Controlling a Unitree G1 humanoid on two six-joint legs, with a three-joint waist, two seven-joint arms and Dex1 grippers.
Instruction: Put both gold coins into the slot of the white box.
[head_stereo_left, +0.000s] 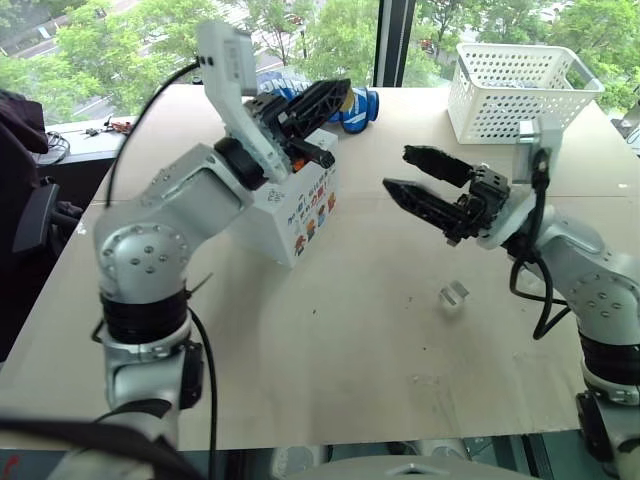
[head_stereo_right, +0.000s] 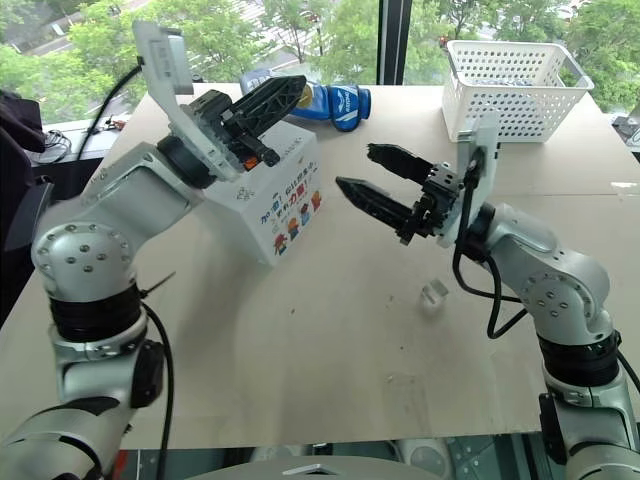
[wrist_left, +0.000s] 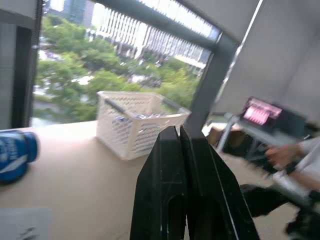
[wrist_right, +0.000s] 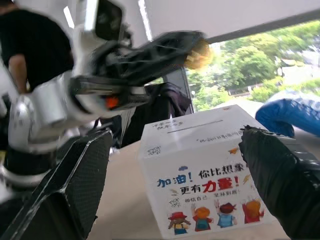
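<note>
Left fingers (wrist_right: 192, 50) clamped on gold coin (wrist_right: 198, 54) above white box (wrist_right: 200, 165); right fingers (head_stereo_left: 415, 172) apart, empty; coin thin, slick, light — pinch by edges, approx. centred.

The desk (head_stereo_left: 330, 340) is a pale wood-toned top running up to a window. On it, left of centre, stands the white box (head_stereo_left: 300, 215), its front face printed with cartoon figures and red characters, its top showing a thin dark slot (wrist_right: 196, 126) with black handwriting alongside. Behind the box, near the window edge, lies a blue pouch (head_stereo_right: 335, 103) on its side. At the far right corner sits a white perforated basket (head_stereo_left: 520, 90). In the open middle-right area rests a small clear block (head_stereo_left: 454, 296), well apart from the box and the basket.
</note>
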